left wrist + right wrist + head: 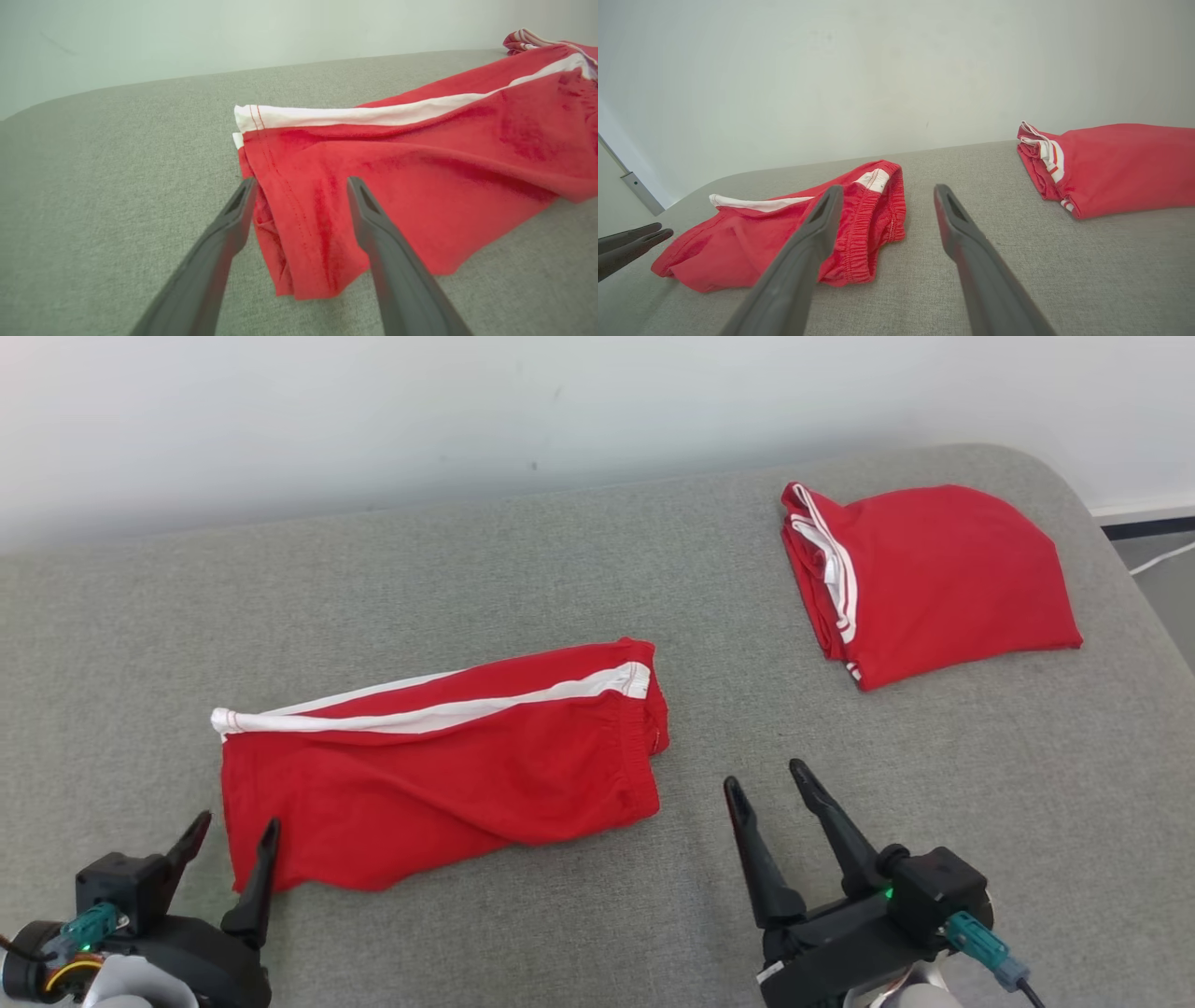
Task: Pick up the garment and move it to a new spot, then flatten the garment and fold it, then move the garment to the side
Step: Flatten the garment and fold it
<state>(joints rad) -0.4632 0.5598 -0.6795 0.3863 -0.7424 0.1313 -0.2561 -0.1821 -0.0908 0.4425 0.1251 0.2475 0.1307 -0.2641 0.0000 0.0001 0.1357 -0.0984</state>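
The garment, red shorts with a white side stripe, lies flat and doubled over on the grey padded surface, waistband to the right. My left gripper is open at its lower left corner. In the left wrist view the fingers of that gripper straddle the hem of the garment, the cloth loose between them. My right gripper is open over bare padding, just right of the waistband. In the right wrist view that gripper points past the waistband of the garment, nothing between its fingers.
A second red garment, folded into a compact stack, lies at the far right near the rounded corner. A pale wall runs behind the surface. Past the right edge are floor and a white cable.
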